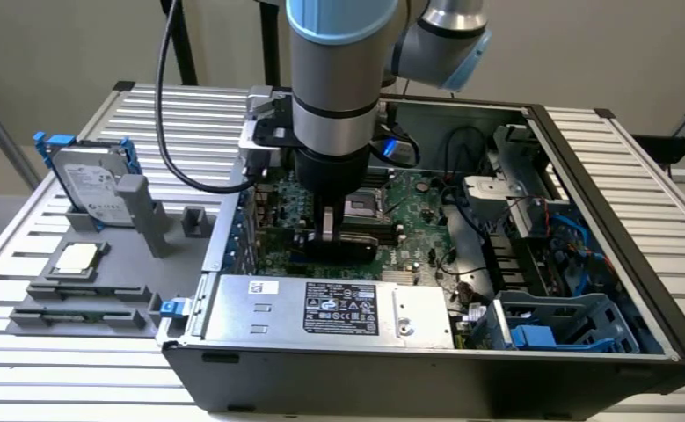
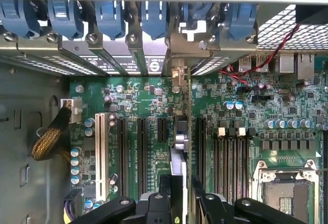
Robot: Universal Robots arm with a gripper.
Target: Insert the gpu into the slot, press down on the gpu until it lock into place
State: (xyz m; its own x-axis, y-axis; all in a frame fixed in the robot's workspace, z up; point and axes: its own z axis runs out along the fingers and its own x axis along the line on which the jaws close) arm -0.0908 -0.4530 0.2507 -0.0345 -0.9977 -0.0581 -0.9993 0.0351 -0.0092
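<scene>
Gripper (image 1: 329,230): lowered inside the open computer case (image 1: 577,352), fingers closed on the gpu (image 2: 180,147), which is held edge-on and upright.
Gpu: positioned over the motherboard (image 2: 241,106), between the black expansion slots (image 2: 142,152) and the memory slots (image 2: 230,157); its metal bracket (image 2: 179,75) is met by the rear slot openings.
Slot: hidden beneath the card; seating cannot be told.

The exterior view looks down at a steep angle from outside the open computer case (image 1: 436,264), taking in the whole case, the slatted surface (image 1: 37,352) and the arm (image 1: 336,88) descending from twelve o'clock. The wrist view sits close above the motherboard (image 2: 148,106), facing nearly straight down along the gripper (image 2: 179,203), whose black body enters at six o'clock. Both views share the motherboard (image 1: 407,220) and the case's rear bracket wall (image 2: 128,44).
</scene>
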